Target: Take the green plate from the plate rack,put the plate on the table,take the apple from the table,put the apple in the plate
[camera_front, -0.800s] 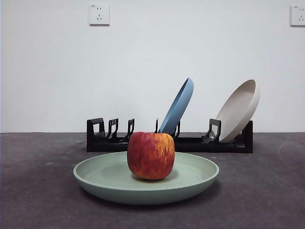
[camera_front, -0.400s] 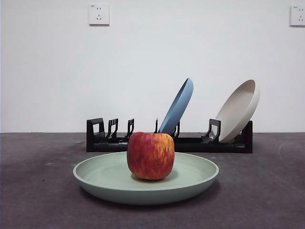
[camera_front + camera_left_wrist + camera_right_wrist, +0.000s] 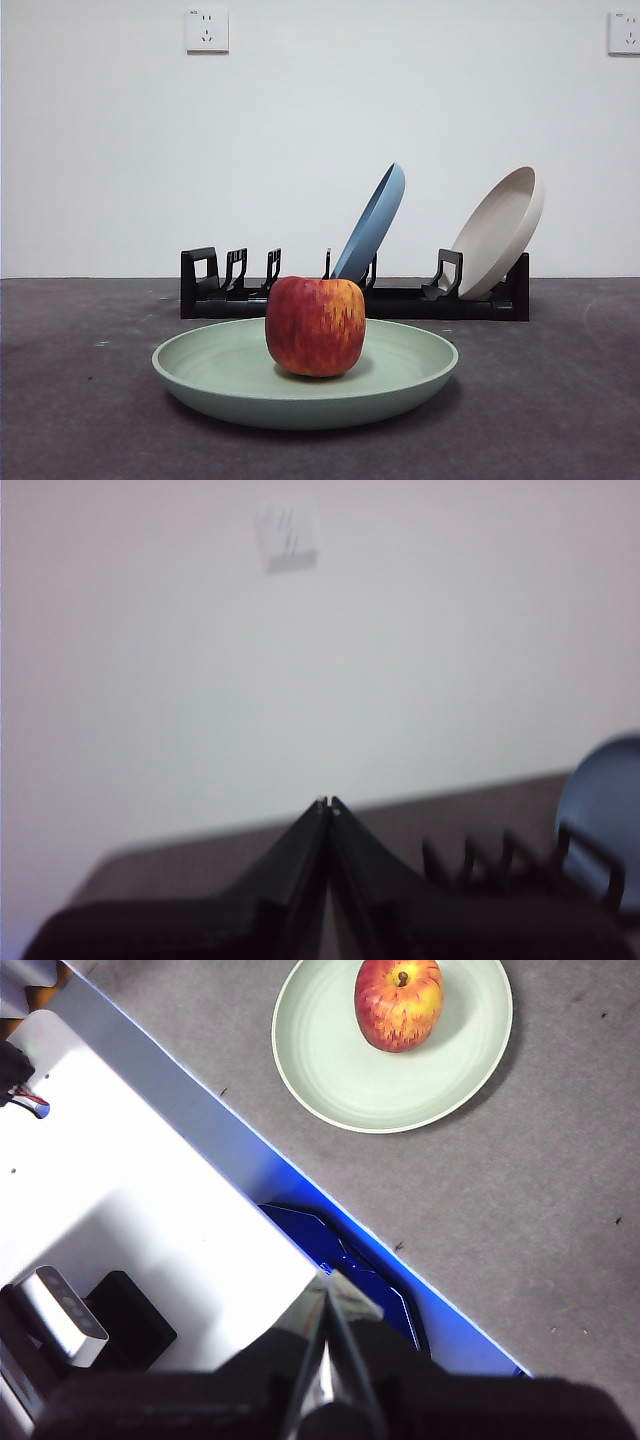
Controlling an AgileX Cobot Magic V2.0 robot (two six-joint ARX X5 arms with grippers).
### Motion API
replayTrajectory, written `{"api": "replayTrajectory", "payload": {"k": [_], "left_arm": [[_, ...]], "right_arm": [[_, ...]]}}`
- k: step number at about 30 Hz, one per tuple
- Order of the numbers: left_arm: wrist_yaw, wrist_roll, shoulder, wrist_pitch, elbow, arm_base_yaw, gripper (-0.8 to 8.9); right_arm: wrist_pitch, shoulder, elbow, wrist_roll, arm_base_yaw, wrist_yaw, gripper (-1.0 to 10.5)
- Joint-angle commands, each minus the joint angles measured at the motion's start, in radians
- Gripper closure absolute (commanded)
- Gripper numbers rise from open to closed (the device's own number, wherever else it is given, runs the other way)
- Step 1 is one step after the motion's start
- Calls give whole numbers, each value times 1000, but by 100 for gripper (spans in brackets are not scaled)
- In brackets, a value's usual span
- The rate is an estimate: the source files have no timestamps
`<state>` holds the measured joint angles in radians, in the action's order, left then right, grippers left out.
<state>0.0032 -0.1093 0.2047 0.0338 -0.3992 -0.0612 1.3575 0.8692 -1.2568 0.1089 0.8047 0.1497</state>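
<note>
Both task steps look finished to you here: plate (image 3: 305, 385) lies flat on the counter (image 3: 560, 400), apple (image 3: 315, 326) sits upright in it, a bit off centre per the right wrist view. Rack (image 3: 355, 297) stands behind, well apart from the plate, holding only a blue plate (image 3: 372, 222) and a beige plate (image 3: 500, 232), both leaning. Left gripper (image 3: 327, 807) is pinched closed with nothing in it, raised and facing the wall, rack posts blurred near it. Right gripper (image 3: 323, 1305) is likewise closed and empty, pulled back over the white robot base (image 3: 130, 1220), well apart from the plate. No arm shows in the front view. Nothing left that you can see; judge it done, left arm still moving.
</note>
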Motion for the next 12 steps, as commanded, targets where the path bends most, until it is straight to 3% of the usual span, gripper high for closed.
{"api": "replayTrajectory", "payload": {"k": [1, 12], "left_arm": [[-3, 55, -49, -12, 92, 24, 816], [-3, 84, -180, 0, 328, 31, 816]], "right_arm": [[15, -2, 2, 5, 2, 1, 946], [15, -2, 2, 5, 2, 1, 946]]}}
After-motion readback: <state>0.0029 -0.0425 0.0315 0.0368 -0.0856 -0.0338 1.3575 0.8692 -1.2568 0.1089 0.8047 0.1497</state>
